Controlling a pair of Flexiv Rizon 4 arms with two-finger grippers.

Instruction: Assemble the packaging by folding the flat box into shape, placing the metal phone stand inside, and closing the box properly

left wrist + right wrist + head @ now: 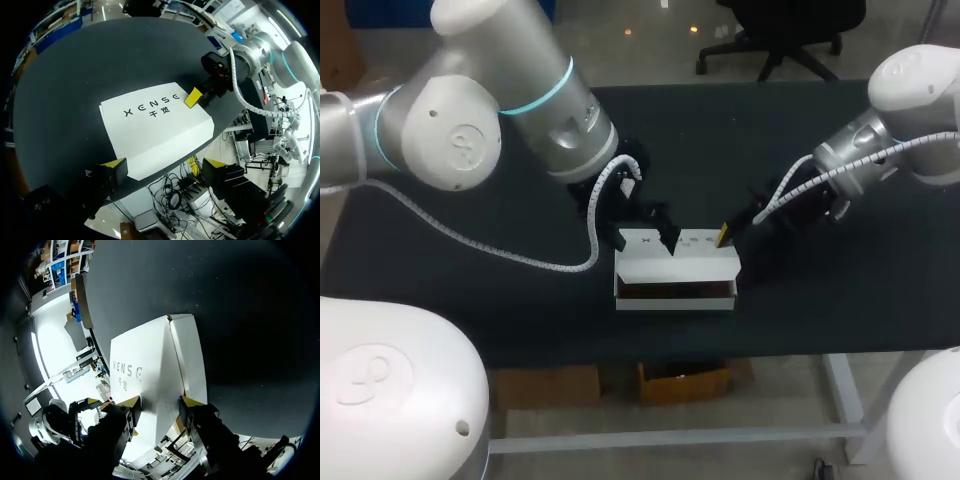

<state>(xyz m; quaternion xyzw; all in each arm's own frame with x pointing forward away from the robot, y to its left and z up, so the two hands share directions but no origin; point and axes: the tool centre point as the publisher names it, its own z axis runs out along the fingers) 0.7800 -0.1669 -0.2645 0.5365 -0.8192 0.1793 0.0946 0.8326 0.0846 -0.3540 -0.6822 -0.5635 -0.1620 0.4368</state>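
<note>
Box (pixel 675 268) – white, middle of black table (pixel 470 300) | left gripper (pixel 164 165) – spread wide, empty, over left end | right gripper (pixel 160 402) – far right edge, grip cannot be told

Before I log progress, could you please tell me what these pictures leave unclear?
Metal phone stand: seen in no view; the white box would hide it.
Right pincer: right wrist view does not settle whether it clamps the box.
Box's front gap: head view, too dark to see inside.

box (pixel 675 268) on the table (pixel 470 300) near its front edge; my left gripper (pixel 665 238) just behind it, right gripper (pixel 725 236) at its right end
</note>
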